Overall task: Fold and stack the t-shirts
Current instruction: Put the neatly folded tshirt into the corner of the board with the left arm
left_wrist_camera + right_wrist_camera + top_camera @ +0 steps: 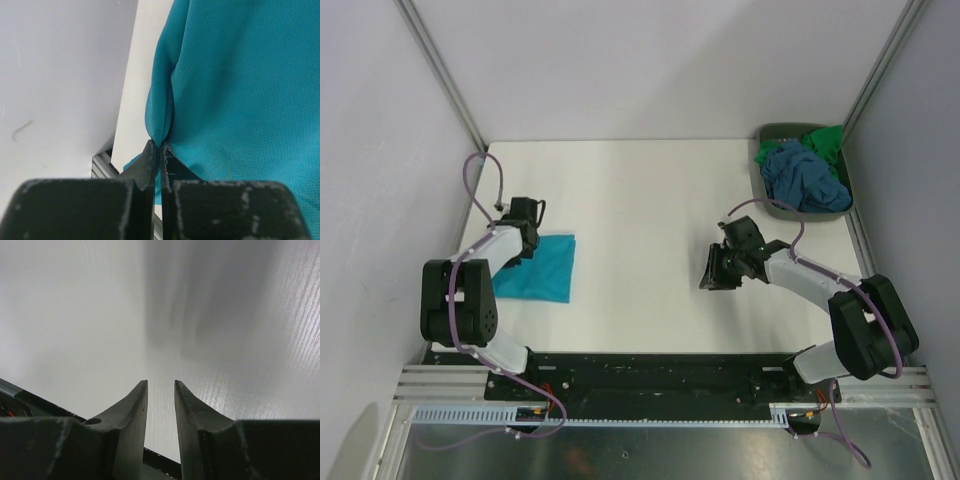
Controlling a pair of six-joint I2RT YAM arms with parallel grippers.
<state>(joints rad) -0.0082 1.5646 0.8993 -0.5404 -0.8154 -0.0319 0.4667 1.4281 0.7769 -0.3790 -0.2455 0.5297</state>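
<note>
The teal t-shirt (pixel 240 90) is matt, pin-holed knit cloth; the worktop (pixel 75 315) is smooth, faintly lined, with soft sheen.

Legible text, labels, brands, numbers, signs: none. No print or tag readable on the teal t-shirt (pixel 535 268), the shirts in the bin (pixel 772 205), the arms or the table (pixel 640 230).

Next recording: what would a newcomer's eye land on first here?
The teal t-shirt, folded flat at the left of the table, with the left gripper shut on a fold at its edge. Then the grey-green bin in the far right corner, heaped with a crumpled slate-blue shirt and a green shirt. The right gripper stands slightly open and empty mid-table.
</note>
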